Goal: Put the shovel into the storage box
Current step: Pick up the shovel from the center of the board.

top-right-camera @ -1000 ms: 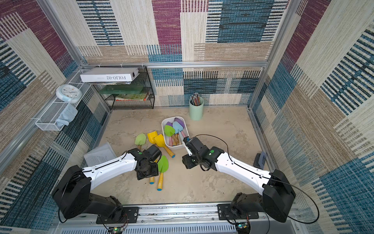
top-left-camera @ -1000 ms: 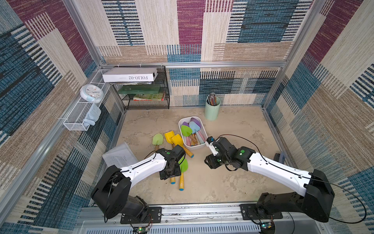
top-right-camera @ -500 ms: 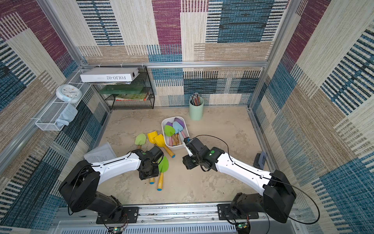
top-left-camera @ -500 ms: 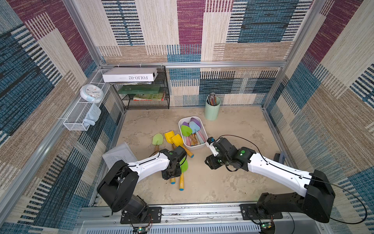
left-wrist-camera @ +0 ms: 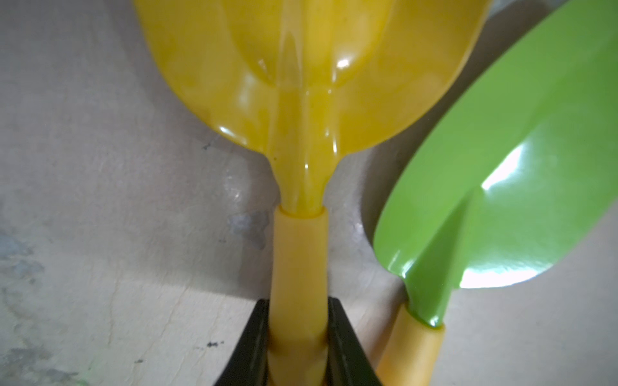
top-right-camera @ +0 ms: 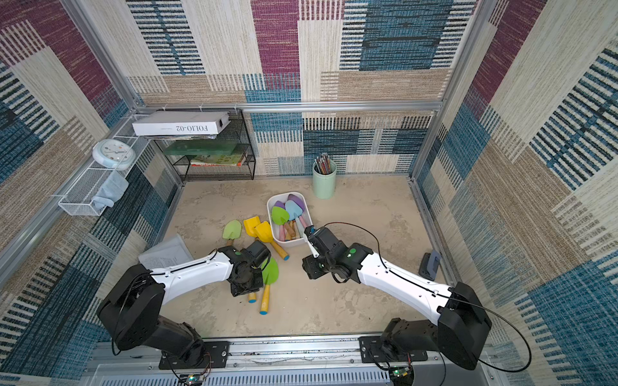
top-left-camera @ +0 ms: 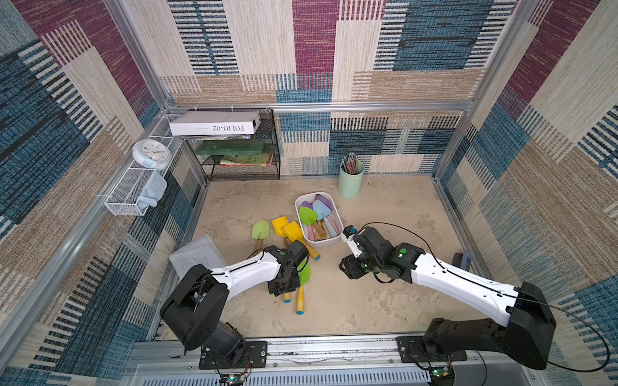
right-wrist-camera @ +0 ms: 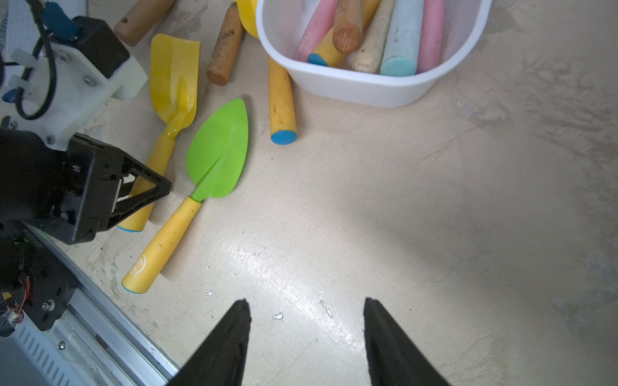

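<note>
Since the earlier view your left gripper (left-wrist-camera: 297,341) has narrowed from a wide stance. It now clamps the handle of the yellow shovel (left-wrist-camera: 302,110), one finger pressed to each side just behind the neck. Your right arm has not shifted.

The grip sits on the round handle, probably because the broad blade offers the jaws no purchase. It also leaves the blade projecting ahead for a blade-first entry. The shovel appears to lie flat on the tabletop (right-wrist-camera: 434,234), just beside the green shovel (left-wrist-camera: 508,187) and apart from the storage box (right-wrist-camera: 351,87), which sits farther from the robot's base.

That box already holds several shovels, blades at its far end and handles toward the base, so matching that lie would likely let this one fit. Your right gripper (right-wrist-camera: 305,302) hangs spread and empty over bare tabletop, clear of the left arm's likely path.

Legible writing: "FOLIO-02" on the white carton (top-left-camera: 214,125) atop the wire rack (top-left-camera: 240,160), inverted in both top views. A cursive mark on the green shovel's handle is too small to read.
</note>
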